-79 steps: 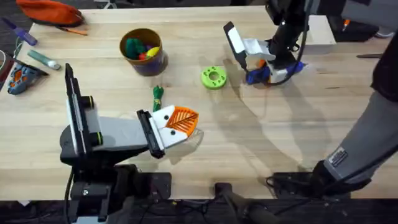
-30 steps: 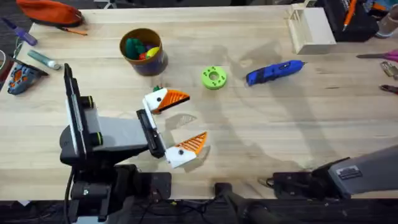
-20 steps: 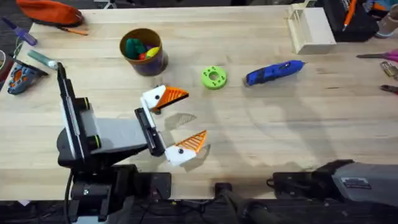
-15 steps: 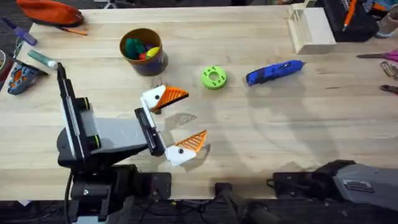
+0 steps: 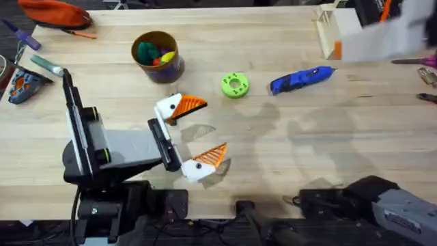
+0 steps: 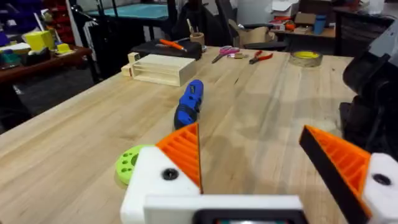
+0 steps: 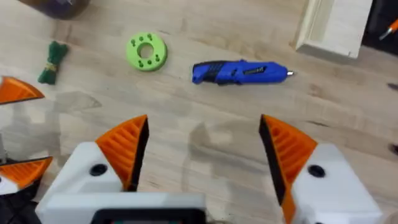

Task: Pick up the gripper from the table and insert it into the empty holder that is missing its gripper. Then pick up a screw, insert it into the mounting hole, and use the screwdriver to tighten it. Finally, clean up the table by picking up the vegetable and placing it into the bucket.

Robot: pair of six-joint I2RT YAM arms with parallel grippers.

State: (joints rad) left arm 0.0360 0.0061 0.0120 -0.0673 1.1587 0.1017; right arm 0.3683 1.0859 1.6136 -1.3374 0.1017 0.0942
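Note:
My left gripper (image 5: 214,127) (image 6: 249,134) hangs open just above the table (image 5: 307,150), its white brackets carrying orange ribbed wedges. The dark green vegetable (image 7: 52,61) lies beside its far finger, which hides it from overhead. The bucket (image 5: 157,56) stands just behind, toy pieces in its mouth. The blue screwdriver (image 5: 300,78) (image 6: 188,102) (image 7: 239,71) lies at the back right. My right gripper (image 7: 204,124) hangs open and empty high over the table, looking down on the screwdriver; its arm (image 5: 389,34) is a blur at the back right. The once-loose gripper finger is in its holder on my left gripper, with the screw in.
A lime-green ring disc (image 5: 234,85) (image 7: 147,51) lies between bucket and screwdriver. A pale wooden box (image 5: 341,31) (image 6: 160,68) sits at the back right, hand tools (image 5: 427,68) at the right edge. An orange pouch (image 5: 54,12) and small items occupy the back left.
The right arm left the screwdriver on the table, pulled away, and now sweeps high over the back right. The left gripper opened from shut and shifted slightly left.

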